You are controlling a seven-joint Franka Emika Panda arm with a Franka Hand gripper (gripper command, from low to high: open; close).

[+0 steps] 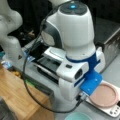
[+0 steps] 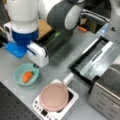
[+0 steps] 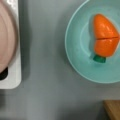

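Nearby, carrot (image 3: 105, 37) in teal bowl (image 3: 77, 57), pink pan (image 2: 53, 97) beside, end effector in view, state unclear

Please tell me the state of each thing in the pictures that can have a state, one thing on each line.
toy carrot: lying in the bowl, its two halves joined.
teal bowl: upright on the table, holding only the carrot.
pink pan: sitting on the stove, nothing in it.
small white stove: carrying the pan.
toaster oven: door open, folded down.
gripper: can't tell whether its fingers are open or closed.
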